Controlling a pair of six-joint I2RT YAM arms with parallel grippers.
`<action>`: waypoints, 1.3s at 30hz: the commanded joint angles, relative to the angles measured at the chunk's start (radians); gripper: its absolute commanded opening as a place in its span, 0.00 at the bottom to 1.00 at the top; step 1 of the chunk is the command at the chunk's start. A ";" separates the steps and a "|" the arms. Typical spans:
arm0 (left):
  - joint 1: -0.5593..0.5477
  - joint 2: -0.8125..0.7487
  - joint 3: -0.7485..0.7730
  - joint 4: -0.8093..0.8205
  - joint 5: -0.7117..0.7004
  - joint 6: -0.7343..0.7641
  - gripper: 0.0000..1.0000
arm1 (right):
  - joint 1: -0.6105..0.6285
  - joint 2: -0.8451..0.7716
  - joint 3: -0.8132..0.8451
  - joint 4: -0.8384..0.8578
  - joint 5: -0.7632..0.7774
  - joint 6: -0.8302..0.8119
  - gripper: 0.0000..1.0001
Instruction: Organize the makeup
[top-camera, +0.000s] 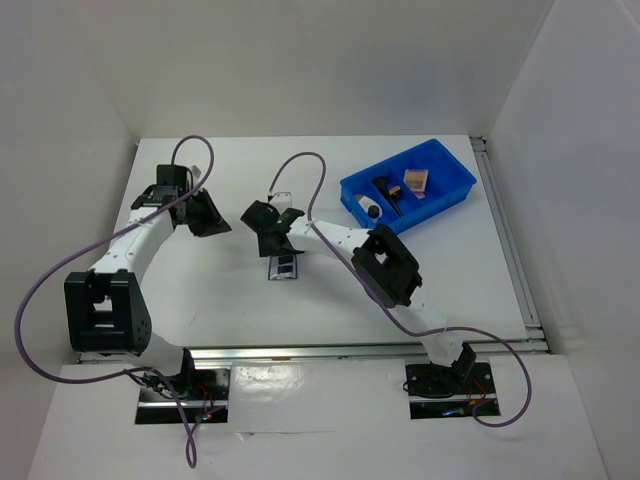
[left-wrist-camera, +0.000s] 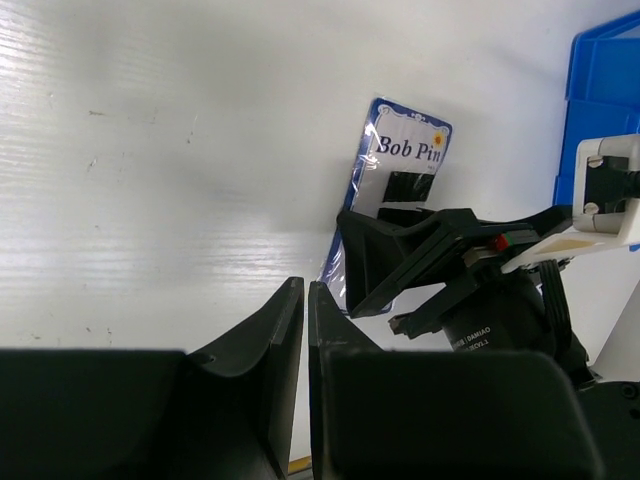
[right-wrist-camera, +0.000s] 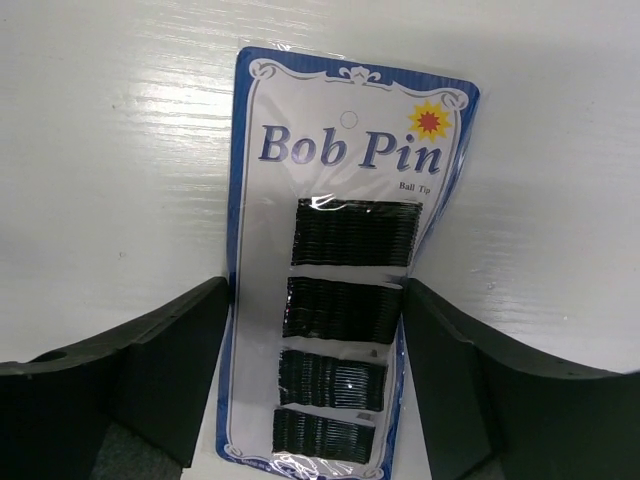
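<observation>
Right fingers (right-wrist-camera: 170, 370) are standing apart in the right wrist view, straddling the lower half of the bob pin card (right-wrist-camera: 340, 270), which is lying flat on the white counter (right-wrist-camera: 100, 150). In the left wrist view, left fingers (left-wrist-camera: 270, 370) are pressing together, well short of the card. From above, the card is lying mid-counter, left of the blue bin (top-camera: 445, 205).

Bob Pin card (right-wrist-camera: 345, 270) of black pins lies flat on table (right-wrist-camera: 120, 150).
</observation>
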 joint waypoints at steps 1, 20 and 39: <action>0.009 -0.040 -0.019 0.014 0.032 0.026 0.21 | 0.010 0.135 -0.068 -0.091 -0.095 0.025 0.74; 0.018 -0.059 -0.010 0.004 0.042 0.044 0.21 | 0.010 -0.093 -0.187 -0.031 -0.023 -0.009 0.47; 0.018 -0.040 0.028 0.004 0.052 0.044 0.21 | -0.277 -0.536 -0.250 0.243 0.219 -0.501 0.46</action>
